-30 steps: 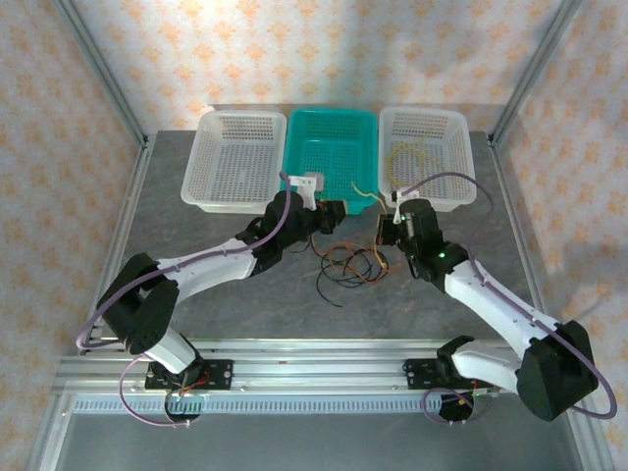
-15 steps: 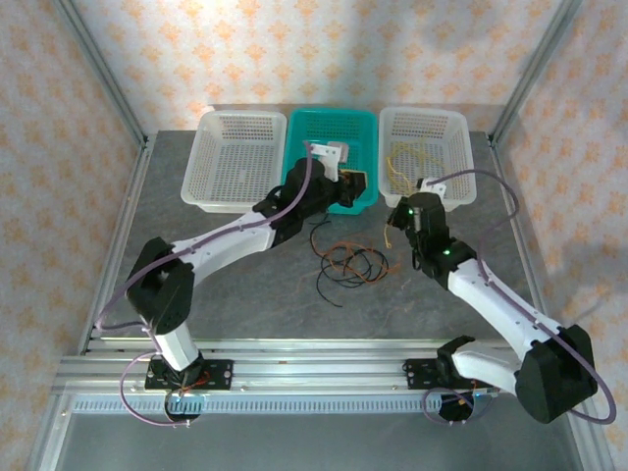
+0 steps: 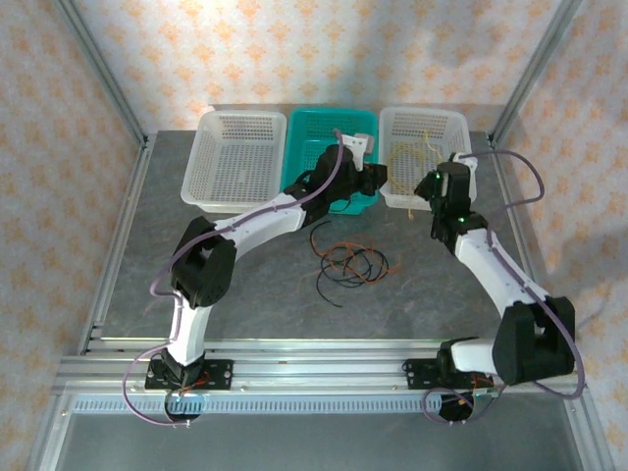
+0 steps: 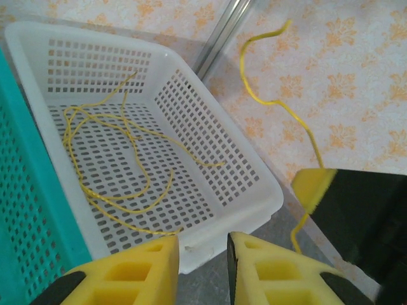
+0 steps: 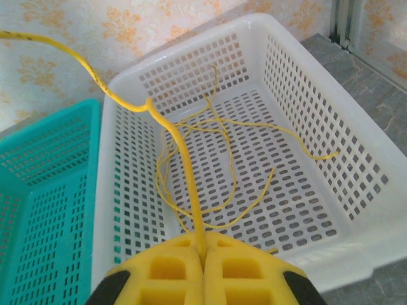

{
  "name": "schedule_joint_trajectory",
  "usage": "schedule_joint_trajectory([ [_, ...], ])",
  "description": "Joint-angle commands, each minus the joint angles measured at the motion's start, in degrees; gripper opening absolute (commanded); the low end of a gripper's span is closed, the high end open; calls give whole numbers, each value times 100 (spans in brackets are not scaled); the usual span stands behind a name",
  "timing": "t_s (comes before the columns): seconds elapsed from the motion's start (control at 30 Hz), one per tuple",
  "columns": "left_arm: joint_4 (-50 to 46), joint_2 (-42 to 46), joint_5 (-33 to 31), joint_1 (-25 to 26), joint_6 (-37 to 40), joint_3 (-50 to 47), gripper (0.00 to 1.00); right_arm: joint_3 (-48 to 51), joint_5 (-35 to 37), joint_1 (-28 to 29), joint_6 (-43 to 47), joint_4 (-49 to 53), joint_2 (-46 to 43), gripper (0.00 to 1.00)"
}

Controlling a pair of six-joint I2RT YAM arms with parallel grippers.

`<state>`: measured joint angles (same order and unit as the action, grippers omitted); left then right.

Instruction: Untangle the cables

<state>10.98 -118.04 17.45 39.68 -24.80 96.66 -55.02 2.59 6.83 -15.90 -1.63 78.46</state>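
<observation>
Teal basket (image 5: 51, 190), yellow cable (image 5: 180, 159), seemingly orange-brown cable (image 3: 343, 251)

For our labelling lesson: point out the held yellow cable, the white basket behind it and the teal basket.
yellow cable (image 5: 183, 162): right wrist view, thick strand rising mid-frame
white basket (image 5: 197, 52): right wrist view, far rim
teal basket (image 5: 57, 210): right wrist view, mesh side
</observation>
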Motion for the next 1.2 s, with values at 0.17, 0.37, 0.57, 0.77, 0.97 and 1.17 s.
schedule_joint_trajectory([
  [0.17, -234, -704, -310, -66, -28, 1162, 27, -1621, -183, -496, -836, 446, 1665, 0],
  [0.37, -492, -1418, -515, -152, -6, 2299, 28, -2599, -278, -525, -1248, 607, 2815, 0],
  [0.57, -791, -1985, -468, -294, -67, 3164, 29, -3530, -215, -534, -1516, 949, 3731, 0],
  [0.77, -762, -1919, -427, -304, -34, 2855, 29, -4029, -321, -532, -1480, 1139, 4211, 12],
  [0.97, -639, -1819, -373, -303, -30, 2607, 29, -4123, -330, -534, -1297, 1156, 4139, 38],
  [1.17, -628, -1522, -451, -286, -69, 2320, 31, -3930, -400, -522, -1054, 1084, 3742, 42],
])
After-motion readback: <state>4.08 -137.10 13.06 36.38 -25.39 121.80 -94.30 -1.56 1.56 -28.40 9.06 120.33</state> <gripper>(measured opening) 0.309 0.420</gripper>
